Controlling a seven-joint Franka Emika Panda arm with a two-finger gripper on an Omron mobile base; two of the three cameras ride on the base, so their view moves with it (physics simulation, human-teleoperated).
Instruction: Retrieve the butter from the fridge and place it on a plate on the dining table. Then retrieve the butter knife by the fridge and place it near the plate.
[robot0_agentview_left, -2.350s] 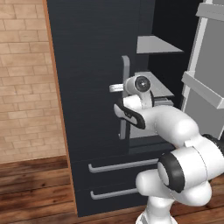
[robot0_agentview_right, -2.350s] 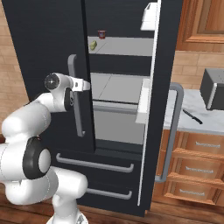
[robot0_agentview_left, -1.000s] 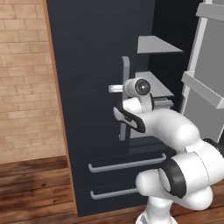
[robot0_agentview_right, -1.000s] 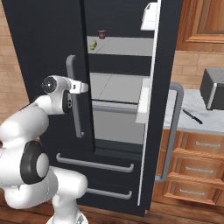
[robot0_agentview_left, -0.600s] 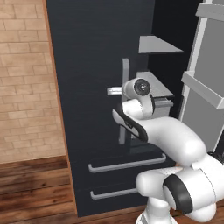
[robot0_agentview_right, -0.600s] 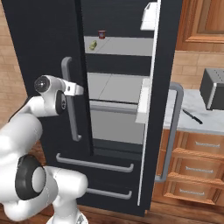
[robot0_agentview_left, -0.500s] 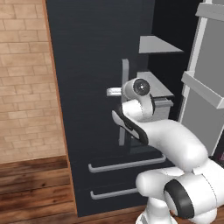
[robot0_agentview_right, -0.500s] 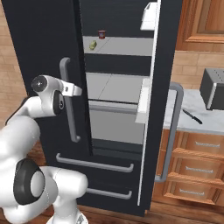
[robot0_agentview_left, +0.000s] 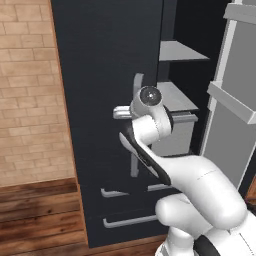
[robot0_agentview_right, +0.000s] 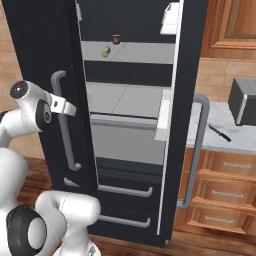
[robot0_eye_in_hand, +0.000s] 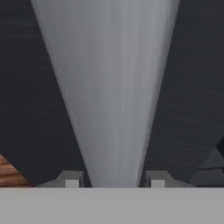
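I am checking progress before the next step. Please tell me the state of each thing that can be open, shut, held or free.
Left fridge door: partly open.
Right fridge door: wide open.
Fridge drawers: shut.
Left door handle: between the gripper fingers; grip or release unclear.
Butter: on upper shelf, free.
Red-lidded jar: upright on that shelf.
Knife: lying on counter, free.
Counter drawers: shut.

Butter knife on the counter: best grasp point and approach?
Grip the slim dark butter knife mid-length, coming straight down, jaws across its narrow width. It lies flat on the white marble counter, angled diagonally beside the dark grey toaster-like box, so only its long edges offer opposing faces.
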